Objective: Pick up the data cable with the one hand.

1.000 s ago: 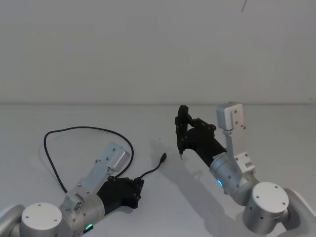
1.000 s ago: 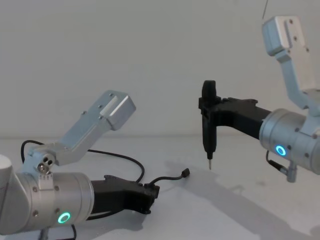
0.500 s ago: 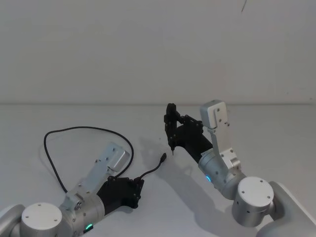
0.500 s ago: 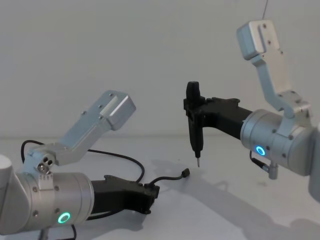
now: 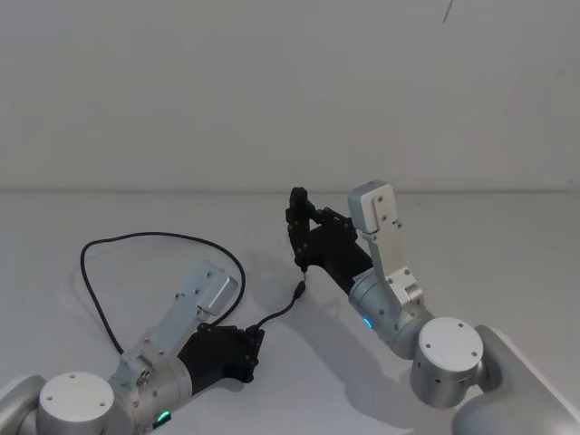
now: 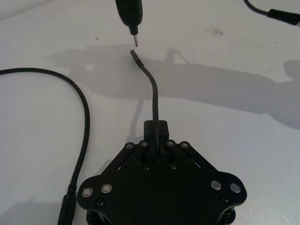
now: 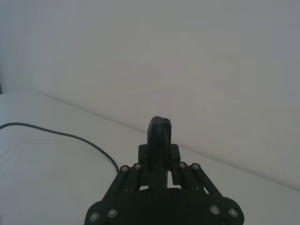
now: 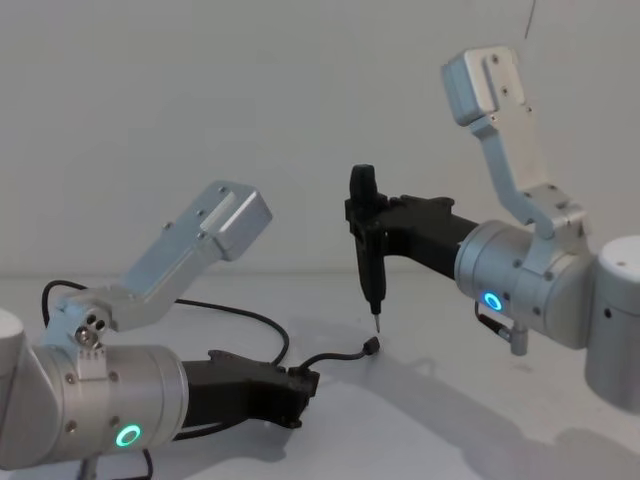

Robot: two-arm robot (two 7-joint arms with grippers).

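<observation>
While the left gripper (image 6: pixel 158 152) lies low on the white worktop (image 5: pixel 507 254) near its front edge, its fingers pinched on the data cable (image 5: pixel 161 237) a short way behind one plug (image 6: pixel 135 56), the cable's main loop sprawls toward the left edge. That plug sticks out ahead of the fingers, just off the surface. The right gripper (image 8: pixel 366 240) is clamped on a black pen-like tool (image 8: pixel 367 245), held upright with its tip just above the plug. The grasp looks made, so I judge the touching step is at hand: the next move calls for lowering the right arm until the tool's tip meets the plug, while the left arm stays put holding the cable
</observation>
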